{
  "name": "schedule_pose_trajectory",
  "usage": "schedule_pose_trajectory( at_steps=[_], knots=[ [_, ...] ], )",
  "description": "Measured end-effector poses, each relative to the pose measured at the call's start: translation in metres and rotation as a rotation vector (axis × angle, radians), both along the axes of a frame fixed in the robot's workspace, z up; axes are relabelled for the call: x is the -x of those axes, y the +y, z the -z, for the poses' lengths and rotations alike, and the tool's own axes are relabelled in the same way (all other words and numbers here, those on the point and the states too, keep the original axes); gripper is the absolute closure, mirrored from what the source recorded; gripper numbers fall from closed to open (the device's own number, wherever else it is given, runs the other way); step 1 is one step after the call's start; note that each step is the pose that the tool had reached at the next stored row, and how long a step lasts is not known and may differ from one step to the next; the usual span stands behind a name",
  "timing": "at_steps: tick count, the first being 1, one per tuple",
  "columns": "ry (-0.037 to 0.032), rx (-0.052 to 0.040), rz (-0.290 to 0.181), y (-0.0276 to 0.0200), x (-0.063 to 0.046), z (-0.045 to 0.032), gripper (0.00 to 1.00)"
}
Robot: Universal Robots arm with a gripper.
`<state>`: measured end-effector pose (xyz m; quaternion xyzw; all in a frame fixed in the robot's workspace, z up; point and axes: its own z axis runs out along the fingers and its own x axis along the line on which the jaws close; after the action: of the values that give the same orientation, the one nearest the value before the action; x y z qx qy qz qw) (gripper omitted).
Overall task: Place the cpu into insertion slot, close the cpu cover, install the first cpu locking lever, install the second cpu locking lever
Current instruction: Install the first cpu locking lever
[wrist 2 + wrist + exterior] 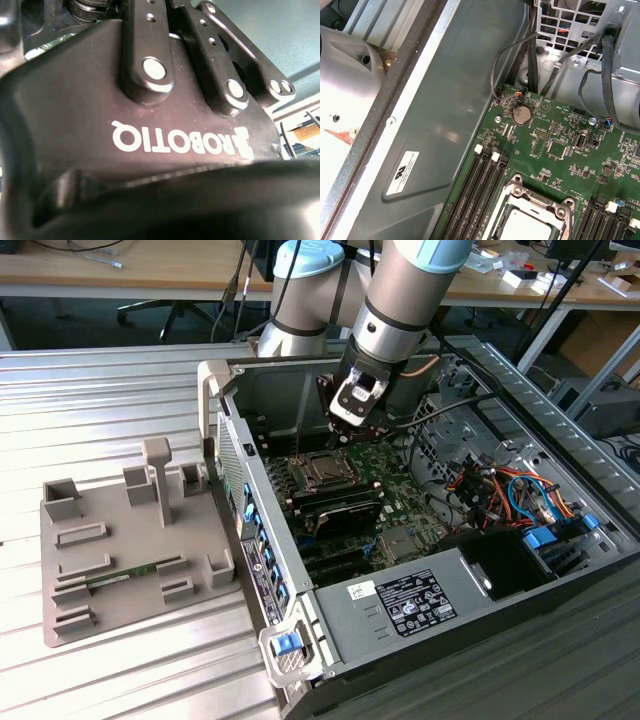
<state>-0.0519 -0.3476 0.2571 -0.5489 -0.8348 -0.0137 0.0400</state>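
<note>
One pincer [347,423] hangs above the insertion slot [322,471] — its state cannot be told — where the cpu cover [540,196] lies flat, apparently retaining the cpu [527,227].

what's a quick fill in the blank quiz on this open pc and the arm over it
1. The gripper hangs over the ___ circuit board inside the computer case.
2. In the first wrist view, the cpu cover frames the cpu, whose top is ___ in colour.
3. The grey tray lies outside the case, on the exterior view's ___.
Missing words: green; silver; left.
</note>
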Motion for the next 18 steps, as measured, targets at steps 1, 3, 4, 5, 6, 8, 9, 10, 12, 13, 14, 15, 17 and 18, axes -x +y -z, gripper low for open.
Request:
schedule_pose_trajectory(
  at_steps=[1, 3, 4, 5, 6, 8, 9, 10, 12, 13, 14, 15, 17, 18],
  knots=[
    [0.0, 0.0, -0.001, 0.0, 0.0, 0.0, 0.89],
    [-0.0001, 0.0, -0.006, 0.0, 0.0, 0.0, 0.89],
    [0.0, 0.0, -0.008, 0.0, 0.0, 0.0, 0.89],
    [0.0, 0.0, -0.014, 0.0, 0.0, 0.0, 0.89],
    [0.0, 0.0, -0.017, 0.0, 0.0, 0.0, 0.89],
    [0.0, 0.0, -0.021, 0.0, 0.0, 0.0, 0.89],
    [0.0, 0.0, -0.023, 0.0, 0.0, 0.0, 0.89],
    [0.0, 0.0, -0.024, 0.0, 0.0, 0.0, 0.89],
    [0.0, 0.0, -0.027, 0.0, 0.0, 0.0, 0.89],
    [0.0, 0.0, -0.029, 0.0, 0.0, 0.0, 0.89],
    [0.0, 0.0, -0.031, 0.0, 0.0, 0.0, 0.89],
    [0.0, 0.0, -0.032, 0.0, 0.0, 0.0, 0.89],
    [0.0, 0.0, -0.034, 0.0, 0.0, 0.0, 0.89],
    [0.0, 0.0, -0.035, 0.0, 0.0, 0.0, 0.89]
  ],
)
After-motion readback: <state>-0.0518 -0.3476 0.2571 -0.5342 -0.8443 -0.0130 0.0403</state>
